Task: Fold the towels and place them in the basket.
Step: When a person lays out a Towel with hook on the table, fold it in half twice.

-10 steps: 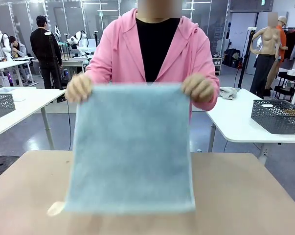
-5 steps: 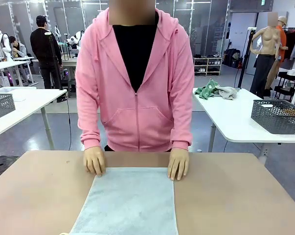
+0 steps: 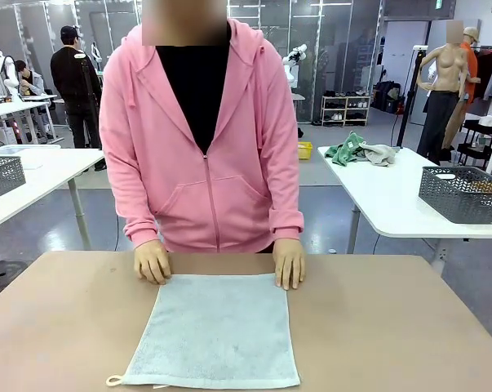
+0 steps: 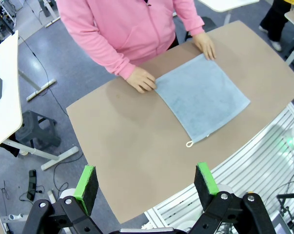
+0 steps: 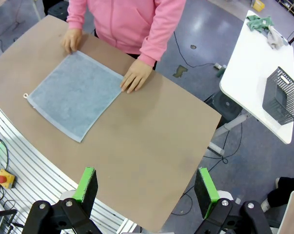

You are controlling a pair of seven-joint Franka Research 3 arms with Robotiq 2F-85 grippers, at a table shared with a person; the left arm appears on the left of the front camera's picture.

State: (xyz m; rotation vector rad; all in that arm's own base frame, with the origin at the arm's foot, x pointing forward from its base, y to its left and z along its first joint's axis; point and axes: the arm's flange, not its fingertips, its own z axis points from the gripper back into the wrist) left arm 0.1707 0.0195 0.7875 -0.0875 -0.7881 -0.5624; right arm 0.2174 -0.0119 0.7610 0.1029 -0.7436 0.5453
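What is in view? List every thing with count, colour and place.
towel: one, pale blue-grey, flat mid-table; loop at its near left corner
table: one, brown, under the towel
side tables: two, white, beyond on each side
baskets: two, grey, one per side table
cloths: small heap, green and grey, right side table
person: one, pink hoodie, far side
hands: two, at the towel's far corners
left pincer: one, black, green pads, open above the table
right pincer: one, same colours, open above the table
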